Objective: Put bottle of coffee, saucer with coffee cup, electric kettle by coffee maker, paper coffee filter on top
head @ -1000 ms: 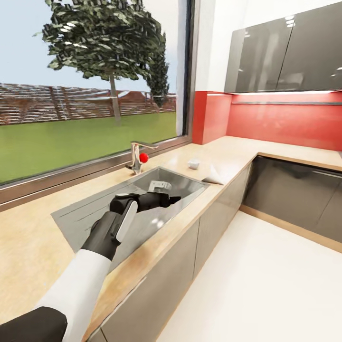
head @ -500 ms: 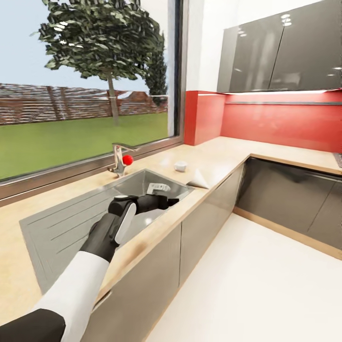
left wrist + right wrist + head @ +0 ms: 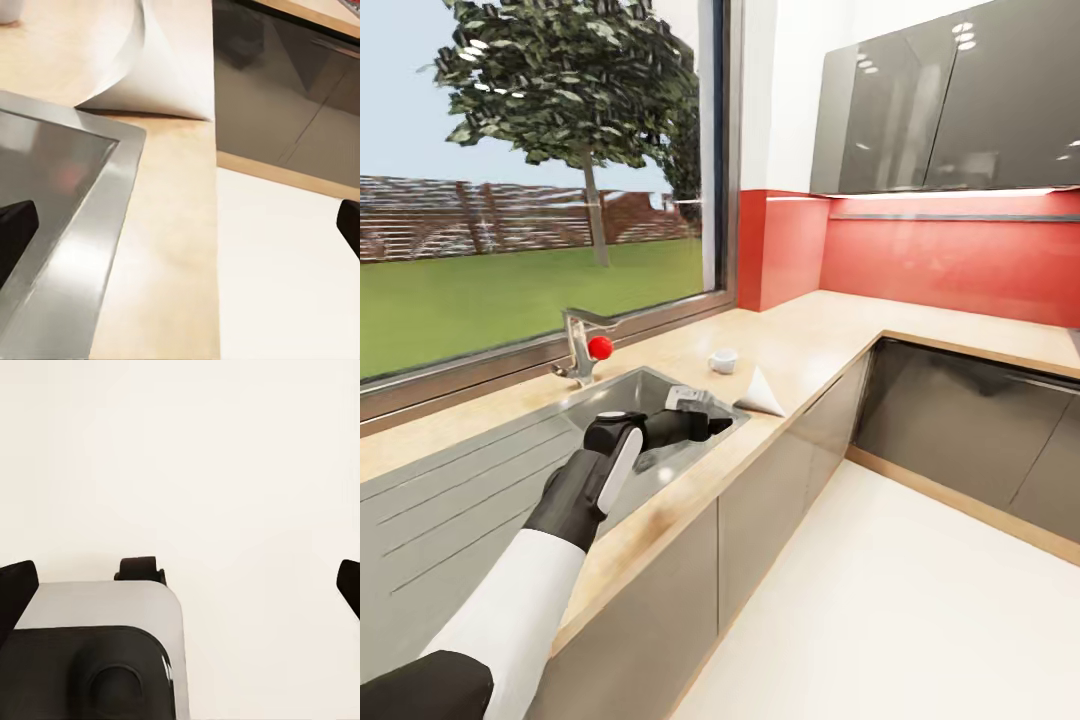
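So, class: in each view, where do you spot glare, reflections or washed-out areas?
Head view: ceiling lights reflect as bright spots on the glossy upper cabinets, and the sink shines. Left wrist view: a soft sheen runs along the sink rim. Right wrist view: the pale floor looks nearly featureless.

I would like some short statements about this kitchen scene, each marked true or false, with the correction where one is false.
1. The left claw is open and holds nothing. True: in the left wrist view its two dark fingertips stand far apart with nothing between them.
2. The white paper cone filter lies inside the steel sink basin. False: it lies on the beige wooden countertop, beside the sink's corner.
3. The small white cup stands on the countertop beyond the sink. True.
4. The chrome faucet has a blue knob. False: the knob is red.
5. The right claw grips a bottle. False: it is open, over pale floor.
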`<state>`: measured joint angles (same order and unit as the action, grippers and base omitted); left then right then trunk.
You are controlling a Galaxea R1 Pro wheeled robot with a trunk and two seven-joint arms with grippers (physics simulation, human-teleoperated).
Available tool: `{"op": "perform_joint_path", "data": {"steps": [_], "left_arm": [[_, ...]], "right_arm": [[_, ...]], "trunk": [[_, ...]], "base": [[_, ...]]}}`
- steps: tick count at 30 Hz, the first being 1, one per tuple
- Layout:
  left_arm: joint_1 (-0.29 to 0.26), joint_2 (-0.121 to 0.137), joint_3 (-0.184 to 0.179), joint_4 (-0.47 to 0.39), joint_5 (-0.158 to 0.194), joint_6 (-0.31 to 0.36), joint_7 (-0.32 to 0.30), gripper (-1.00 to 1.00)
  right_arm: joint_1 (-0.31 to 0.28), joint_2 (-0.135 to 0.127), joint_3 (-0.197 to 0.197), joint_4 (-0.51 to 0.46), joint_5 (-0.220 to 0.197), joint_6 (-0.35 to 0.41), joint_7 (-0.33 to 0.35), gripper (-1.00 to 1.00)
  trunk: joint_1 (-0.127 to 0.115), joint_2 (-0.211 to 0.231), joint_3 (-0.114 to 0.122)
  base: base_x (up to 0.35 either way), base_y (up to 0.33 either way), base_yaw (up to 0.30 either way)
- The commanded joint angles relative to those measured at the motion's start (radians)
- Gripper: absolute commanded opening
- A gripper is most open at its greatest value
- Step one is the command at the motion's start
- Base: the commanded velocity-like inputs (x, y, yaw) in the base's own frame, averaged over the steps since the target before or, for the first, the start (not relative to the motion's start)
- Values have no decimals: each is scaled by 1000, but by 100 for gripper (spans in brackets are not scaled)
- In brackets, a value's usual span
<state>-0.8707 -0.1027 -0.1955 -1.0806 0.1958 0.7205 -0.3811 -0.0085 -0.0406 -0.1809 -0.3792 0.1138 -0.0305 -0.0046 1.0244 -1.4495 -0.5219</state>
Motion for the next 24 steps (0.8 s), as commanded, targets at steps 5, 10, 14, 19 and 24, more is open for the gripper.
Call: {"op": "perform_joint_path", "data": {"steps": [5,10,14,19,24], "left_arm": [[2,5,3,-1,5,7,-1,100],[31,14,6,-1,5,6,-3,100],[38,16,3,-1,5,5,-2,100],[39,15,-2,-1,5,5,0,100],[39,14,-4,-1,5,5,1,100]], "right_arm": [[-1,1,-6,1,10,-3,0,100],[-1,1,-6,1,10,-3,0,100],[-1,1,-6,1,10,-3,0,100],[-1,1,-6,2,10,-3,0,100],[-1,1,-6,2,10,-3,0,100]], "trunk": [[1,0,-1],[1,0,-1],[1,0,-1],[1,0,-1],[1,0,-1]], "base": [[338,-3,0],[339,28,0],[339,61,0],[159,9,0],[56,-21,0]]}}
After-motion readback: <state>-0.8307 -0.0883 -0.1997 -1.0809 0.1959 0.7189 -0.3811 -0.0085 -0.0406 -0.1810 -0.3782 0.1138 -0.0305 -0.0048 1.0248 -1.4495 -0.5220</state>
